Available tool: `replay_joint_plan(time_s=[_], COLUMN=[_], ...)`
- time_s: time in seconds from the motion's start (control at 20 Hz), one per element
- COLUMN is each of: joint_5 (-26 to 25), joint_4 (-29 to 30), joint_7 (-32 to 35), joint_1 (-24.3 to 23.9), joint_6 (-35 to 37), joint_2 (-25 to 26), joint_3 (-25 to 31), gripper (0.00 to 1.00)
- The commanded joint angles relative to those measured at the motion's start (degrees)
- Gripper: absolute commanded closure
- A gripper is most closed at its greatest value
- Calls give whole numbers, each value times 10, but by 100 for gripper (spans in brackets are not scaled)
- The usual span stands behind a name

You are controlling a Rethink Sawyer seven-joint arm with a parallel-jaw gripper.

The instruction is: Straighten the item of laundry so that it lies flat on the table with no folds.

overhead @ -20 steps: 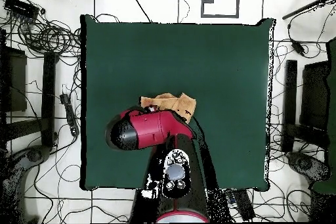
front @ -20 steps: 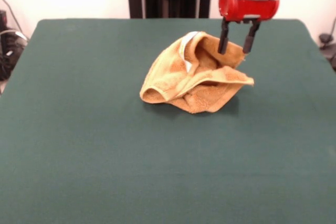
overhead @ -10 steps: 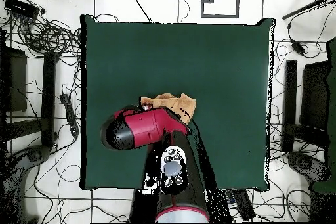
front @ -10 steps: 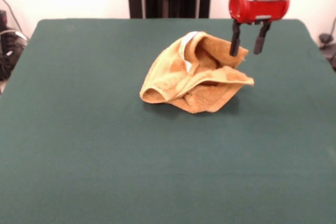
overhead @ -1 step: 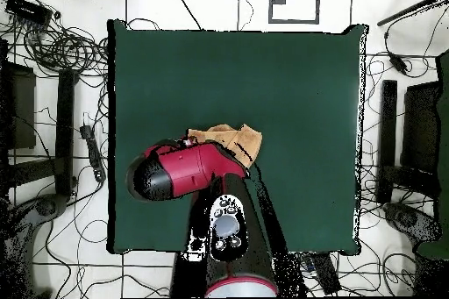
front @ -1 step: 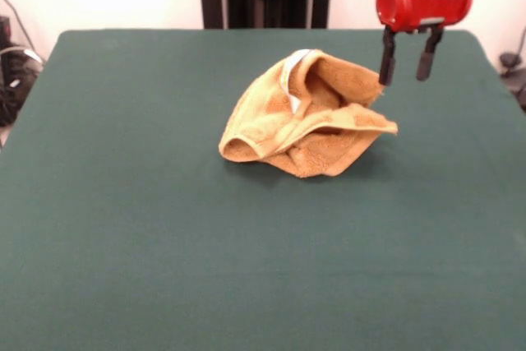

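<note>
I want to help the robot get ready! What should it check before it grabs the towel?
1. Towel flat: not ok, it is crumpled in a heap.
2. Gripper open: ok, fingers apart.
3. Gripper empty: ok, nothing between the fingers.
4. Gripper over a towel edge: not ok, it hangs just beside the towel.
5. Room on the table to spread it: ok, bare green cloth all round.

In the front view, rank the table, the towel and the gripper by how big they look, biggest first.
1. The table, by far the largest.
2. The towel, crumpled near the middle.
3. The gripper, open beside the towel; it sits farther from the camera, so it may look smaller than it is.
</note>
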Motion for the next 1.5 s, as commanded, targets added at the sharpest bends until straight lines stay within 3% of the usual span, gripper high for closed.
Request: replay_joint_plan(time_s=[0.05,0.65,1.5], joint_5=[-50,-99,-114], joint_4=[40,39,48], joint_7=[-17,11,34], joint_1=[8,19,20], joint_6=[19,-7,-26], joint_2=[31,62,71], joint_3=[55,46,44], gripper=[0,0,0])
